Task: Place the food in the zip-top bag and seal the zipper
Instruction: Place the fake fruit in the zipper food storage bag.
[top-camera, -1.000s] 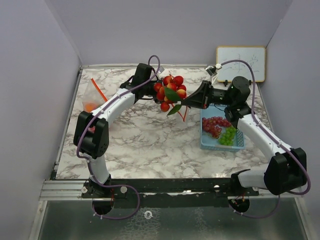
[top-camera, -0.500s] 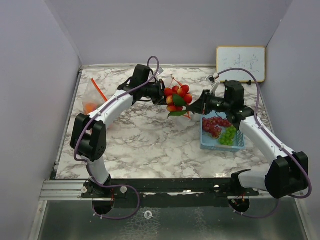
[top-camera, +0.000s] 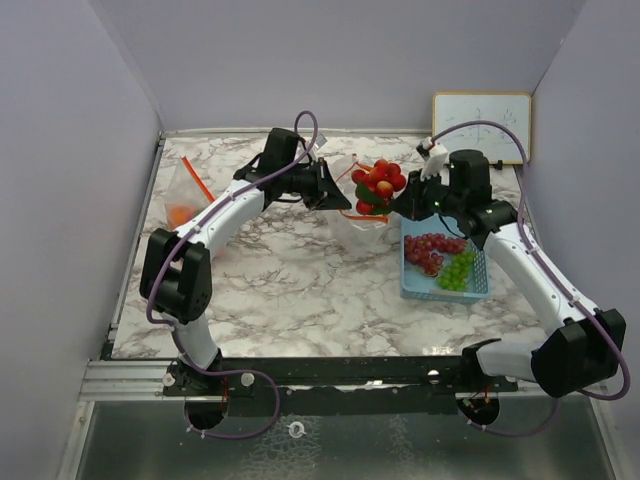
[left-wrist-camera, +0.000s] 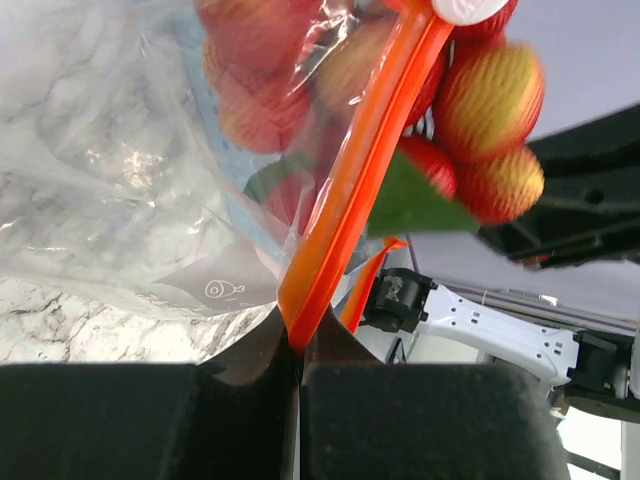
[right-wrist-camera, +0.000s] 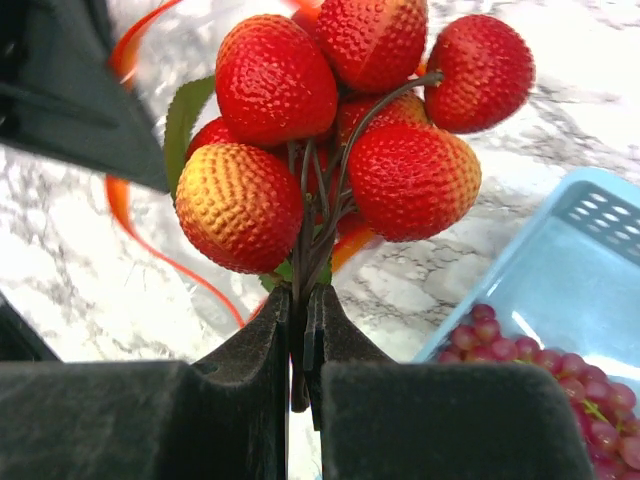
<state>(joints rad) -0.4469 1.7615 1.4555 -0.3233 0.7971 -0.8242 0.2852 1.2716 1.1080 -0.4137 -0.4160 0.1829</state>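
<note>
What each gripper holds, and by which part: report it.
Left gripper: shut on the zip-top bag, by its orange zipper strip. Right gripper: shut on the red fruit bunch, by its bundled stems.

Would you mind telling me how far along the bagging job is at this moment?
Done: the clear zip-top bag is open. In hand: the left gripper pinches its orange zipper strip, while the right gripper holds the bunch of small red fruits by its stems at the bag's mouth. Left: release it inside and seal the zipper.
</note>
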